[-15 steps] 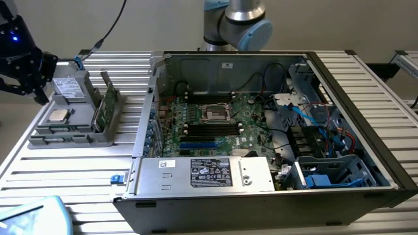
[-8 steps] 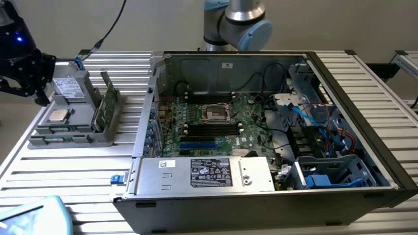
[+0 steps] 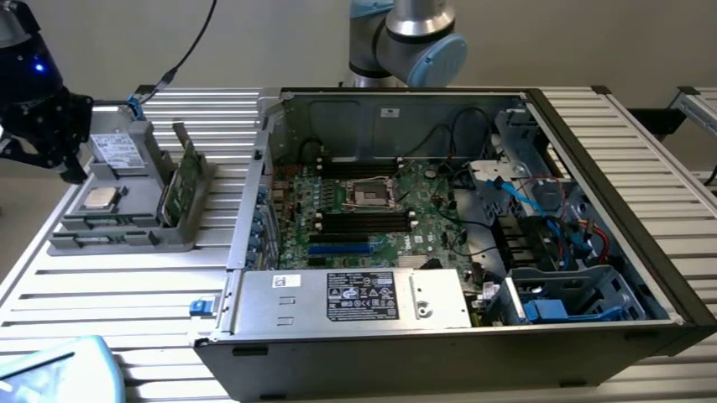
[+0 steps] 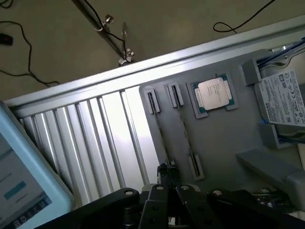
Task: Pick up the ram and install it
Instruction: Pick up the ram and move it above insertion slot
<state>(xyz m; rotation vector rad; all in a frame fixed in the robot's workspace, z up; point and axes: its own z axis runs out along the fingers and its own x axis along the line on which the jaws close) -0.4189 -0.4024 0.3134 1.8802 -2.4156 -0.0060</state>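
1. Wrist view: the gripper (image 4: pixel 167 172) is clenched, its fingers pressed together with nothing between them, above the grey parts holder (image 4: pixel 224 138). The ram (image 4: pixel 161 138) looks to be the thin dark edge standing in the holder's outermost slot between two end clips. A similar line runs in the next slot, so I cannot be sure which is the stick.
2. Wrist view, risk: with the jaws shut, a descent would strike the stick's top edge instead of straddling it, and could bend it or tip it out of its clips. The silver processor (image 4: pixel 213 93) lies just beside the slots, with the hard drive (image 4: pixel 286 95) beyond it. A sideways error would reach the processor first.
3. Exterior view: the gripper hangs at the holder's edge on the exterior view's left, beside the hard drive. A taller green card (image 3: pixel 181 180) stands upright on the holder's far side. It is easily mistaken for the ram and stands between the holder and the case.
4. Exterior view: the open case's side wall (image 3: pixel 252 210) rises between the holder and the motherboard. The black memory slots (image 3: pixel 364 220) sit close to the processor socket (image 3: pixel 370 196), with loose cables (image 3: pixel 448 134) nearby. A tilted stick could jam or snag there.
5. A tablet (image 3: pixel 50 369) sits at the table corner, well apart.
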